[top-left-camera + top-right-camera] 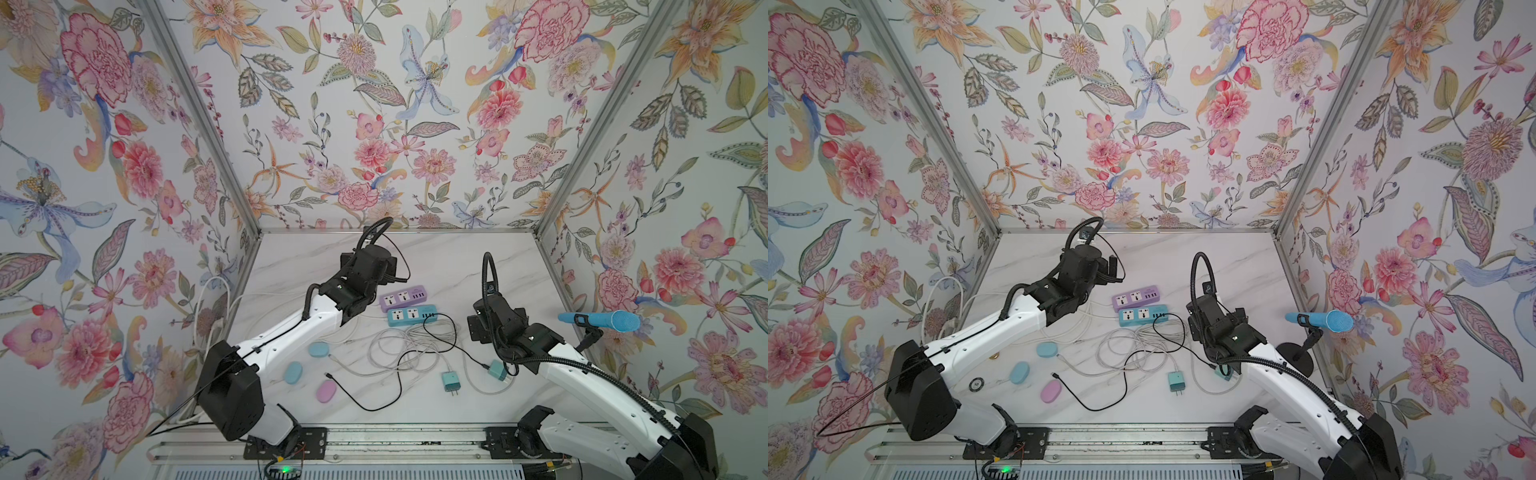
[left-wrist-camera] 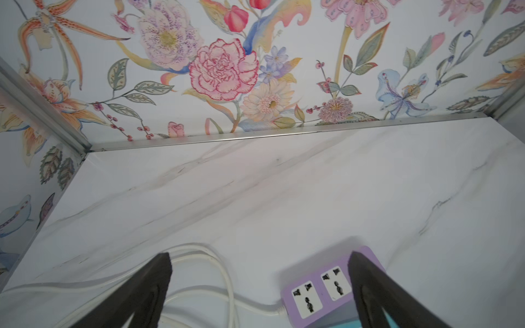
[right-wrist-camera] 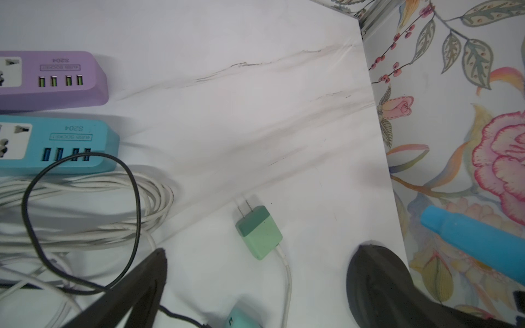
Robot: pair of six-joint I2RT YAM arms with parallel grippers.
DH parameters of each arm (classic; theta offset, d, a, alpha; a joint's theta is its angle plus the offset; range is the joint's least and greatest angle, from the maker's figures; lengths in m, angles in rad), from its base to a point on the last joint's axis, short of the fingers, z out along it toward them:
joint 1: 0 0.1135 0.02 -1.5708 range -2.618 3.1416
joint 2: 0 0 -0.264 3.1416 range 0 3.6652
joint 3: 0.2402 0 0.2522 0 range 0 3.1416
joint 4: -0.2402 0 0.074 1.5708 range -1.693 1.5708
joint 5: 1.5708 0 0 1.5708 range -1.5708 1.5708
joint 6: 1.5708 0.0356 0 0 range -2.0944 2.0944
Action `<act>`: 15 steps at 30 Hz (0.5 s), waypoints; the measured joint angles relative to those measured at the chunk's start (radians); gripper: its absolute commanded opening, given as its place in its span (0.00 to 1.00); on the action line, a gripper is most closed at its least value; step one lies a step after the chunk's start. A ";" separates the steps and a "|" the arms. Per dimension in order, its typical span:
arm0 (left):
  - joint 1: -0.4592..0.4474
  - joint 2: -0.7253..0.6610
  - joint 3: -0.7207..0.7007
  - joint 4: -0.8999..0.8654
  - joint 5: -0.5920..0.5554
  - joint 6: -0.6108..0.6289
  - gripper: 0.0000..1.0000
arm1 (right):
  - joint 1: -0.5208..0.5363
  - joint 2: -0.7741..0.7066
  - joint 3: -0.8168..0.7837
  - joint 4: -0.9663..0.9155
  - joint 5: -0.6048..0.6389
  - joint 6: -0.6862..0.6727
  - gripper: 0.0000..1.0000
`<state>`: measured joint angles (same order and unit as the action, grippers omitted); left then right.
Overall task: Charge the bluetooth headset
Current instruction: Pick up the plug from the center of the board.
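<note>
Top views both show the white marble table (image 1: 436, 257) with the two arms above it. The left gripper (image 2: 260, 255) hangs on the far left side of the blue power strip (image 1: 411, 315), its fingers spread wide with nothing between them. The right gripper (image 3: 262, 251) hangs to the right of this strip, also released and empty.

The purple power strip (image 1: 402, 296) lies just beside the blue one, on its far side. A blue microphone (image 1: 598, 321) stands well to the right of the strip, by the wall.

White cables (image 3: 85, 186) are coiled just in front of the strip, and a black cable (image 3: 138, 207) loops over its USB end.

Three oval headset cases lie in front and left of the strip, apart from each other: the first blue case (image 1: 318, 349), the second blue case (image 1: 293, 372) and the pink case (image 1: 326, 392). I cannot tell which one the task means.

The green charger (image 3: 258, 233) lies right of the strip, untouched, seen in the gap between the right fingers.
</note>
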<state>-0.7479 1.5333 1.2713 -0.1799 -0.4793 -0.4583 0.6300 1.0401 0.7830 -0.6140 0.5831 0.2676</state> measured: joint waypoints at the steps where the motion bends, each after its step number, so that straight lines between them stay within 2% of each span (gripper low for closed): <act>1: -0.034 0.024 0.022 -0.001 0.000 -0.002 1.00 | -0.004 0.000 0.000 -0.006 -0.016 0.005 0.91; 7: -0.146 0.169 0.119 -0.001 0.026 -0.003 1.00 | -0.091 0.010 0.000 -0.037 -0.151 0.066 0.93; 9: -0.165 0.208 0.138 0.000 0.047 -0.008 0.99 | -0.117 0.016 0.000 -0.049 -0.193 0.098 0.99; 15: -0.192 0.278 0.148 0.021 0.112 -0.035 0.99 | -0.128 0.042 -0.004 -0.083 -0.289 0.183 0.99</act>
<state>-0.9401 1.8111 1.4197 -0.1593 -0.3676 -0.4938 0.5022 1.0821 0.7792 -0.6968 0.2939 0.4503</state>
